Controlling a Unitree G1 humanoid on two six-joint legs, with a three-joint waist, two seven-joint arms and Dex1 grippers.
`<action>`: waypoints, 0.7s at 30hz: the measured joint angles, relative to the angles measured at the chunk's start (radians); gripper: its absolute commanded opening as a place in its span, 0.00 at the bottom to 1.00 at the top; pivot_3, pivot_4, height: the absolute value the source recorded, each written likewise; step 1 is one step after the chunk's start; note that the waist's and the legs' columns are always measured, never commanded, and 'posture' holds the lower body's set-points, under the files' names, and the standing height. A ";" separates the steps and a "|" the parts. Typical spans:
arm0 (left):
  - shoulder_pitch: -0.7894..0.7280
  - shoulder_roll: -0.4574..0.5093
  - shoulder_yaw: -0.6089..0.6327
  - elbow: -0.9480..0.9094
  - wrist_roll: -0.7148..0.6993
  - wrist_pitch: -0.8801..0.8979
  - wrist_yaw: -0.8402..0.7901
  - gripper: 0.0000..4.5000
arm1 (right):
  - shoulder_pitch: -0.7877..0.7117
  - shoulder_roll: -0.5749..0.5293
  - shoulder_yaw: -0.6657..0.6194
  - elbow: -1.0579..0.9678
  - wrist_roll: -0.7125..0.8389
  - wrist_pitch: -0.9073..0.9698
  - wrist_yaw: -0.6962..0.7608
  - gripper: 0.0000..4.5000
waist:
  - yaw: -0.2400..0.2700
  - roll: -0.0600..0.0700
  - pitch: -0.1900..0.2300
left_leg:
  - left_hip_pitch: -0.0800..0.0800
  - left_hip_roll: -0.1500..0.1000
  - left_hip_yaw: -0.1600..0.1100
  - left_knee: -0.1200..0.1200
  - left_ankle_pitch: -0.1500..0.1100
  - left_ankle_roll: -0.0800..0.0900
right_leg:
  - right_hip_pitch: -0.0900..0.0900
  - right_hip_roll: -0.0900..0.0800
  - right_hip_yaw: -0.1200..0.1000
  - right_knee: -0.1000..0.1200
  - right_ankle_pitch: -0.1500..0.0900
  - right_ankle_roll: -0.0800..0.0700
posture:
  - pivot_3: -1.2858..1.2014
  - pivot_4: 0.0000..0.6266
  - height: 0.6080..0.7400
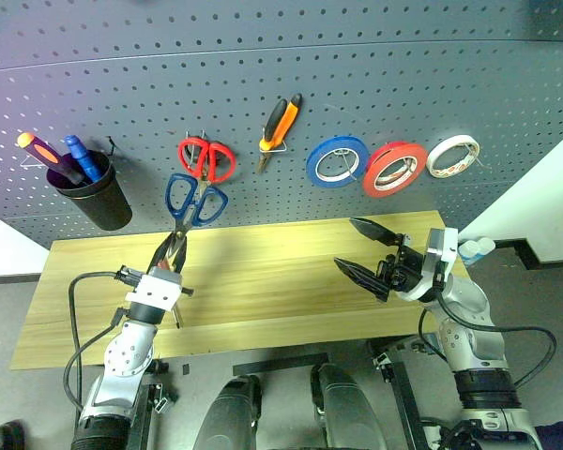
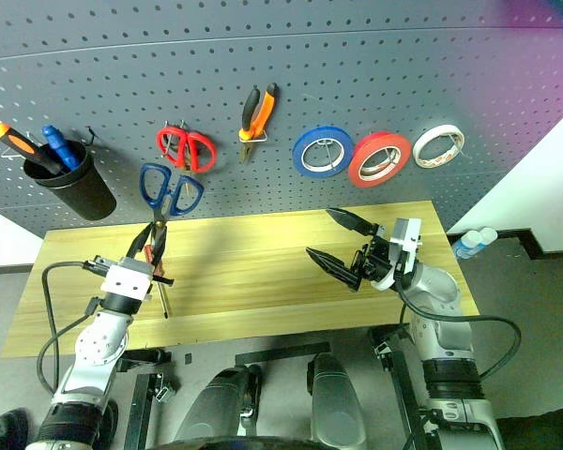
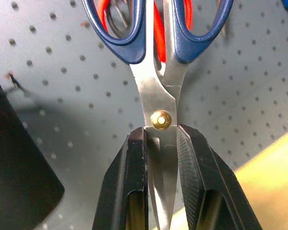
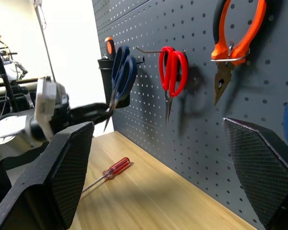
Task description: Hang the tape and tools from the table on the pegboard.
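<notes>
The pegboard (image 1: 263, 84) stands behind the worktop's (image 1: 263, 281) far edge. The left end effector (image 1: 169, 251) clamps the blue scissors (image 1: 190, 202) by the blades, handles up; they could pivot, missing the hook. The right end effector (image 1: 373, 253) hangs released

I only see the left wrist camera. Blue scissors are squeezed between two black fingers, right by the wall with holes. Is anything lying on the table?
Observer: Yes, one thing. A screwdriver with a clear-red handle lies on the table, close to the arm holding your scissors.
Operator: Is the other hand busy?
Observer: No. The right gripper is open and empty, above the table's far end from the scissors.
Operator: Are the pliers up yet?
Observer: Yes. The orange-and-black pliers hang on a pegboard hook, between the red scissors and the blue roll.
</notes>
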 measured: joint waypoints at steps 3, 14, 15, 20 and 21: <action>-0.011 0.000 -0.003 -0.004 0.000 0.007 0.000 0.11 | 0.000 0.000 0.003 0.000 -0.002 0.001 -0.002 1.00 | -0.003 0.000 0.000 | 0.000 0.000 0.000 0.000 0.000 0.000 | 0.000 0.000 0.000 0.000 0.000 0.000 | 0.45 0.33 1.00; -0.033 -0.005 -0.013 -0.039 -0.007 0.096 -0.018 0.11 | 0.002 0.000 0.005 -0.010 -0.002 0.001 -0.016 1.00 | -0.001 0.000 0.000 | 0.000 0.000 0.000 0.000 0.000 0.000 | 0.000 0.000 0.000 0.000 0.000 0.000 | 0.45 0.33 1.00; -0.044 -0.005 -0.014 -0.042 -0.008 0.104 -0.019 0.11 | 0.002 0.000 0.005 -0.010 -0.002 0.001 -0.017 1.00 | -0.001 0.000 0.000 | 0.000 0.000 0.000 0.000 0.000 0.000 | 0.000 0.000 0.000 0.000 0.000 0.000 | 0.45 0.33 1.00; -0.074 -0.024 -0.020 -0.051 -0.018 0.160 -0.032 0.11 | 0.005 0.000 0.005 -0.013 -0.003 0.001 -0.018 1.00 | -0.002 0.000 0.000 | 0.000 0.000 0.000 0.000 0.000 0.000 | 0.000 0.000 0.000 0.000 0.000 0.000 | 0.45 0.33 1.00; -0.082 -0.028 -0.022 -0.051 -0.025 0.175 -0.038 0.11 | 0.005 0.000 0.005 -0.013 -0.003 0.001 -0.018 1.00 | -0.001 0.000 0.000 | 0.000 0.000 0.000 0.000 0.000 0.000 | 0.000 0.000 0.000 0.000 0.000 0.000 | 0.44 0.33 1.00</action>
